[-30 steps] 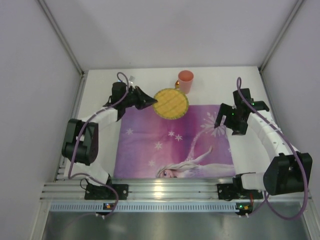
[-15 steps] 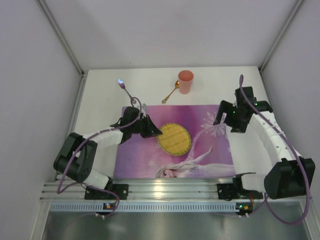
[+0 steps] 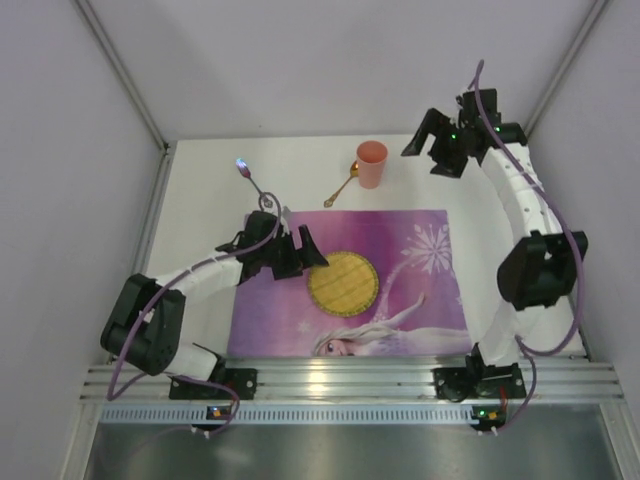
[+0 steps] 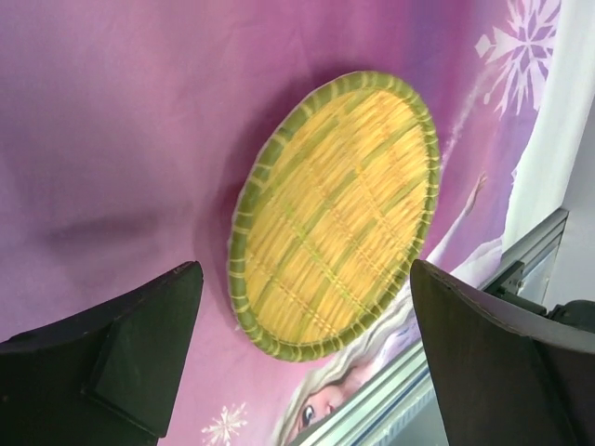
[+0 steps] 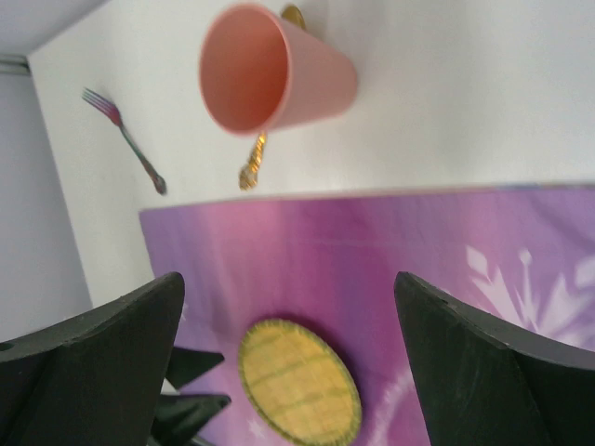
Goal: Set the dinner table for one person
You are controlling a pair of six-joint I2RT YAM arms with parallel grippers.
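A white table [image 3: 195, 200] fills the view from above, with a silver rail along its near edge where the two arms are bolted. A purple princess placemat [image 3: 400, 250] lies flat on the near middle of the table. A round woven plate [image 3: 342, 282], yellow with a green rim, rests on the mat. The left gripper [image 3: 312, 250] sits low, just beside the plate's left edge. Its wrist camera shows the jaws spread wide, with the plate [image 4: 335, 214] lying free and nothing in their grasp. The right gripper [image 3: 430, 150] is up near the far right corner, its jaws also spread and empty. It looks down on a pink cup [image 5: 270, 70], which stands on bare table just past the mat's far edge. A gold spoon [image 3: 342, 185] lies slanted beside the cup; one end may touch it, but that is hard to tell. A fork [image 3: 255, 185] lies further left, also on bare table.
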